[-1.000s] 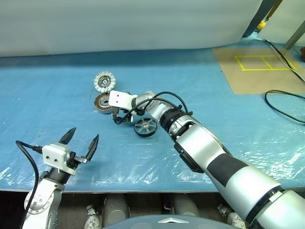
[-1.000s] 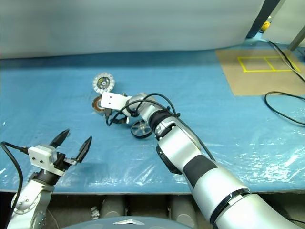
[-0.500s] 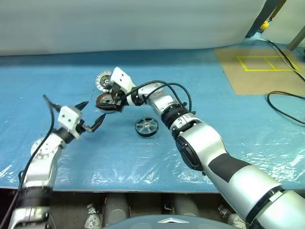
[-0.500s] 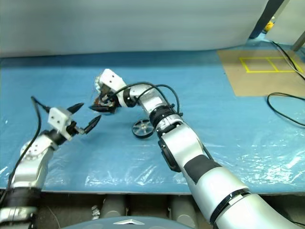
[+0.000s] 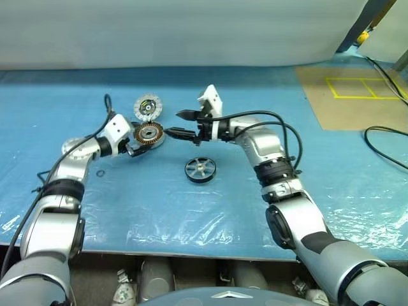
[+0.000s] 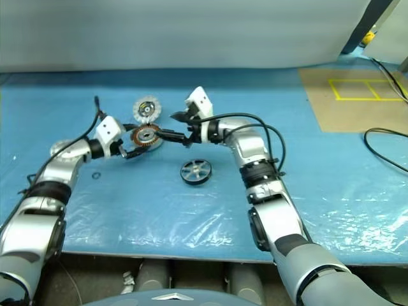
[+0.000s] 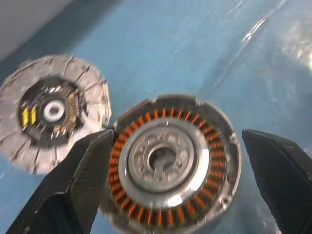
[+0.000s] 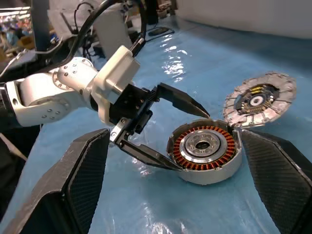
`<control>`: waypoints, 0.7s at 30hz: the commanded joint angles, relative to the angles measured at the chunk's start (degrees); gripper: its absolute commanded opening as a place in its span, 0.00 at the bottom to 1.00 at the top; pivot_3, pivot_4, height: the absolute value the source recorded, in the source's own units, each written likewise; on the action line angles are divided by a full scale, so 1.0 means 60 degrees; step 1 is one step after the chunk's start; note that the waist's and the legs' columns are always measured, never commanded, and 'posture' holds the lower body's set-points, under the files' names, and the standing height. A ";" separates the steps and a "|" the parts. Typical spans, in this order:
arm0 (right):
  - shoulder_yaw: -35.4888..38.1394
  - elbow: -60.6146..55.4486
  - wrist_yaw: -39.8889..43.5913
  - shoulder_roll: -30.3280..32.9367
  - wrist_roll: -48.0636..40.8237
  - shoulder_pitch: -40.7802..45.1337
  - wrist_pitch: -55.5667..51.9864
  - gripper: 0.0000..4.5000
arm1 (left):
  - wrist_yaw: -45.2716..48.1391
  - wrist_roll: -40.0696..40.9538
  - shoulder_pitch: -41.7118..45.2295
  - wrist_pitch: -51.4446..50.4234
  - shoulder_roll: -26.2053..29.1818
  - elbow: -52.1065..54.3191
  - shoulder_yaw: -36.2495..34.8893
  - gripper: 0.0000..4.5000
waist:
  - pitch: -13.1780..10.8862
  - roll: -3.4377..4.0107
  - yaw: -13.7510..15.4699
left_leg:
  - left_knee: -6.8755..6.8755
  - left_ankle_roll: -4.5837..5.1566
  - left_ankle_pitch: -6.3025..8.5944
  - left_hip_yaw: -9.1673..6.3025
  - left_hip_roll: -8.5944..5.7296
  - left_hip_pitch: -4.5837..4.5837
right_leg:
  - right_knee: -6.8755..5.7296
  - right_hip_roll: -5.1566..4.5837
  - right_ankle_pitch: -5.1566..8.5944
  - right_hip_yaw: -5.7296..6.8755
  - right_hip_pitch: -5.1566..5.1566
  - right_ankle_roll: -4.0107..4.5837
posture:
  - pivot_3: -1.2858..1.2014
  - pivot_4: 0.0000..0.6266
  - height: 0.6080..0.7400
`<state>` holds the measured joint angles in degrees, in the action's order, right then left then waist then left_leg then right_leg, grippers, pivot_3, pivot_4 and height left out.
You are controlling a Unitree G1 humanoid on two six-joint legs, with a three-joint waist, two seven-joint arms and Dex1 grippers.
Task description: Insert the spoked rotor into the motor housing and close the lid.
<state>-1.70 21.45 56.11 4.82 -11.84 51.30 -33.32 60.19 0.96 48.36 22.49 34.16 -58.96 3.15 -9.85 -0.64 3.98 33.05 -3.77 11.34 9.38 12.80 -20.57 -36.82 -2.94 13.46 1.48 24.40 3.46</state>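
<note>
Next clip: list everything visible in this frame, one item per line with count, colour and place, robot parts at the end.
motor housing: 1, silver with a copper-brown winding ring, on the blue sheet between the two grippers.
lid: 1, white-segmented face up, dark centre, just behind the housing.
spoked rotor: 1, black with a silver inner rim, flat on the sheet nearer the robot, apart from the housing.
small ring: 1, dark, on the sheet beside the left forearm.
blue sheet: 1, glossy blue, covering the work surface.
brown floor patch: 1, with yellow tape lines, far right.
black cable: 1, looped at the right edge.
left gripper: open, fingers either side of the housing.
right gripper: open, beside the housing's right edge.
</note>
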 commanded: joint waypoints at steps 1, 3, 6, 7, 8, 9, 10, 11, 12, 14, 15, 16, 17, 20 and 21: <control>0.0223 -0.0894 -0.0434 0.0101 -0.0594 -0.0228 -0.0677 1.00 | 0.0651 -0.0362 0.0624 0.0644 0.0187 -0.0711 0.0214 0.99 | 0.0000 0.0000 0.0003 | 0.0000 -0.0002 0.0000 0.0000 -0.0002 0.0001 | 0.0001 0.0000 0.0000 -0.0001 0.0000 0.0000 | 0.52 0.24 1.00; 0.0197 -0.1250 -0.0660 0.0164 -0.0721 -0.0487 -0.0890 1.00 | 0.1157 -0.0617 0.0910 0.0759 0.0289 -0.1042 0.0416 0.99 | 0.0000 0.0000 0.0013 | 0.0000 -0.0004 0.0001 0.0000 -0.0004 -0.0003 | 0.0005 -0.0001 -0.0001 -0.0002 0.0000 -0.0001 | 0.52 0.24 1.00; 0.0154 -0.1558 -0.0889 0.0221 -0.0866 -0.0723 -0.1060 1.00 | 0.1591 -0.0909 0.1138 0.0891 0.0420 -0.1359 0.0602 0.99 | 0.0000 0.0001 0.0025 | -0.0001 -0.0007 0.0002 -0.0005 -0.0005 -0.0011 | 0.0009 -0.0002 -0.0001 0.0001 0.0000 -0.0001 | 0.52 0.24 1.00; 0.0126 -0.1615 -0.0953 0.0241 -0.0900 -0.0781 -0.1082 1.00 | 0.1666 -0.1028 0.1188 0.0946 0.0478 -0.1463 0.0665 0.99 | 0.0000 0.0001 0.0033 | -0.0002 -0.0007 0.0003 -0.0009 -0.0005 -0.0013 | 0.0009 -0.0002 -0.0001 0.0003 0.0000 -0.0001 | 0.52 0.24 1.00; 0.0099 -0.1670 -0.1013 0.0263 -0.0943 -0.0831 -0.1104 1.00 | 0.1708 -0.1134 0.1243 0.1015 0.0527 -0.1547 0.0723 0.99 | 0.0000 0.0001 0.0033 | -0.0002 -0.0007 0.0003 -0.0009 -0.0005 -0.0015 | 0.0009 -0.0002 0.0000 0.0003 0.0000 -0.0001 | 0.52 0.24 1.00; 0.0071 -0.1716 -0.1062 0.0275 -0.0982 -0.0865 -0.1123 1.00 | 0.1732 -0.1204 0.1274 0.1073 0.0556 -0.1604 0.0742 0.99 | 0.0000 0.0001 0.0041 | -0.0002 -0.0007 0.0003 -0.0010 -0.0005 -0.0015 | 0.0010 -0.0002 -0.0001 0.0003 0.0000 -0.0002 | 0.52 0.24 1.00; 0.0055 -0.1755 -0.1094 0.0292 -0.1026 -0.0890 -0.1142 1.00 | 0.1731 -0.1242 0.1323 0.1094 0.0556 -0.1655 0.0735 0.99 | 0.0000 0.0001 0.0053 | -0.0002 -0.0007 0.0003 -0.0010 -0.0005 -0.0015 | 0.0009 -0.0002 -0.0001 0.0004 0.0000 -0.0001 | 0.52 0.24 1.00; 0.0053 -0.1797 -0.1138 0.0307 -0.1067 -0.0921 -0.1160 1.00 | 0.1727 -0.1290 0.1396 0.1108 0.0541 -0.1706 0.0728 0.99 | 0.0000 0.0001 0.0073 | -0.0002 -0.0008 0.0003 -0.0010 -0.0005 -0.0016 | 0.0009 -0.0003 -0.0001 0.0004 0.0000 -0.0001 | 0.52 0.24 1.00; 0.0068 -0.1827 -0.1186 0.0323 -0.1102 -0.0951 -0.1176 1.00 | 0.1658 -0.1396 0.1476 0.1144 0.0527 -0.1762 0.0766 0.99 | 0.0000 0.0001 0.0095 | -0.0002 -0.0008 0.0003 -0.0011 -0.0005 -0.0016 | 0.0009 -0.0003 0.0000 0.0004 0.0000 -0.0001 | 0.52 0.24 1.00; 0.0077 -0.1870 -0.1279 0.0349 -0.1157 -0.1001 -0.1193 1.00 | 0.1521 -0.1600 0.1596 0.1211 0.0496 -0.1872 0.0839 0.99 | 0.0000 0.0001 0.0138 | -0.0001 -0.0008 0.0003 -0.0011 -0.0005 -0.0018 | 0.0009 -0.0004 0.0000 0.0004 0.0000 -0.0001 | 0.52 0.24 1.00; 0.0070 -0.1905 -0.1325 0.0360 -0.1190 -0.1030 -0.1205 1.00 | 0.1463 -0.1667 0.1648 0.1225 0.0464 -0.1921 0.0857 0.99 | 0.0000 0.0001 0.0153 | -0.0001 -0.0008 0.0003 -0.0011 -0.0006 -0.0017 | 0.0009 -0.0006 0.0000 0.0004 -0.0001 -0.0001 | 0.52 0.24 1.00; 0.0055 -0.1943 -0.1365 0.0367 -0.1225 -0.1056 -0.1217 1.00 | 0.1432 -0.1704 0.1685 0.1227 0.0436 -0.1959 0.0854 0.99 | 0.0000 0.0001 0.0165 | -0.0002 -0.0008 0.0003 -0.0011 -0.0007 -0.0017 | 0.0009 -0.0006 0.0000 0.0004 -0.0001 -0.0001 | 0.52 0.24 1.00; 0.0037 -0.1987 -0.1400 0.0377 -0.1263 -0.1087 -0.1230 1.00 | 0.1406 -0.1736 0.1716 0.1228 0.0404 -0.1991 0.0853 0.99 | 0.0000 0.0001 0.0178 | -0.0001 -0.0008 0.0003 -0.0011 -0.0007 -0.0018 | 0.0009 -0.0006 -0.0001 0.0004 -0.0001 -0.0001 | 0.52 0.24 1.00; -0.0003 -0.2098 -0.1515 0.0414 -0.1337 -0.1203 -0.1257 1.00 | 0.1326 -0.1922 0.1767 0.1297 0.0311 -0.2077 0.0943 0.99 | -0.0001 0.0001 0.0214 | -0.0002 -0.0009 0.0003 -0.0011 -0.0008 -0.0020 | 0.0010 -0.0006 -0.0001 0.0004 0.0000 -0.0003 | 0.52 0.24 1.00; -0.0011 -0.2132 -0.1555 0.0426 -0.1353 -0.1242 -0.1266 1.00 | 0.1316 -0.1988 0.1776 0.1304 0.0284 -0.2102 0.0988 0.99 | -0.0001 0.0001 0.0226 | -0.0002 -0.0009 0.0003 -0.0012 -0.0008 -0.0021 | 0.0010 -0.0006 -0.0001 0.0004 -0.0001 -0.0003 | 0.52 0.24 1.00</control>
<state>-1.54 12.00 47.09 7.19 -18.27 43.96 -40.79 68.43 -10.46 57.72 29.34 35.74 -71.57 8.95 -9.86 -0.64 5.34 33.04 -3.82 11.36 9.31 12.75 -20.70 -36.75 -2.98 13.46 1.51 24.39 3.43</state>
